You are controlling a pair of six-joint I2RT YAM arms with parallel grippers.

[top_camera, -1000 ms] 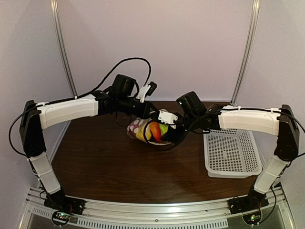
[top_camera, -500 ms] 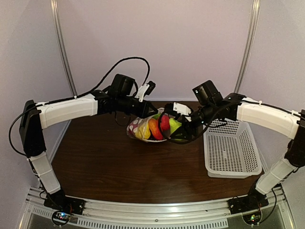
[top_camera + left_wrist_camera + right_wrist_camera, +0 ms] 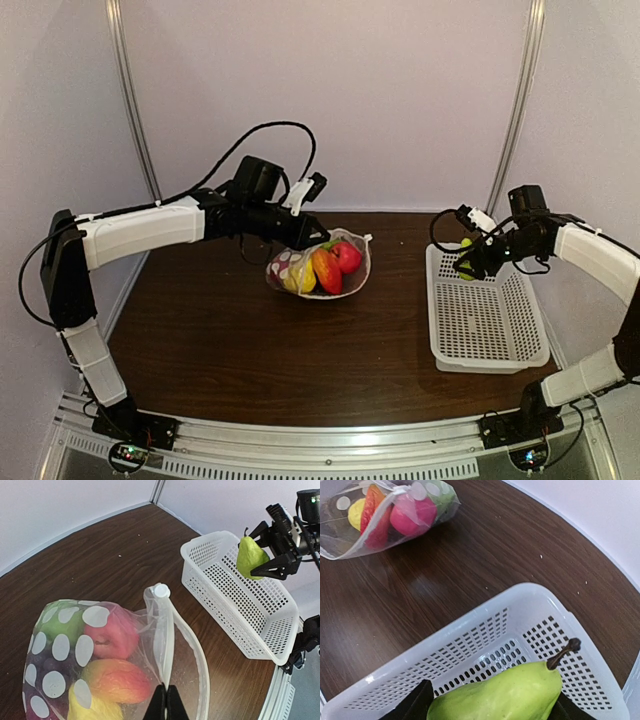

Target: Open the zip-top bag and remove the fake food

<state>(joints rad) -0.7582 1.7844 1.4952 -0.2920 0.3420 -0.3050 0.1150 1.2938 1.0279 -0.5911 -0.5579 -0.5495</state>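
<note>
Table (image 3: 250, 340): dark brown wood; both arms reach over it from the near edge.

Left arm (image 3: 140, 232): stretched toward the middle of the far half of the table. Right arm (image 3: 600, 255): bent over the right side, above the basket.

Basket (image 3: 490, 330): white, perforated, sitting on the table's right side, well apart from the bag. Nothing can be seen lying on its floor.

Bag (image 3: 165, 630): clear plastic with white dots on one face, near the table centre, with its underside resting on the wood. The mouth gapes open and faces the basket. The white slider (image 3: 161, 590) sits at the far end of the zip strip.

Left gripper (image 3: 166, 705): fingers pressed together, pinching the upper zip strip of the bag and holding that edge lifted.

Fruit inside the bag, packed close together: an orange-red piece (image 3: 117, 680), a pink one (image 3: 110, 635), a green one (image 3: 62, 625) behind the dots, and a yellow one (image 3: 90, 707) at the bottom, with purple showing (image 3: 40, 662) at the closed end.

Right gripper (image 3: 490, 707): fingers clamped on either side of a green pear (image 3: 505, 697). The pear is out of the bag and held in the air over the far end of the basket, clear of the basket wall, with its brown stem (image 3: 564, 652) pointing away from the fingers.
</note>
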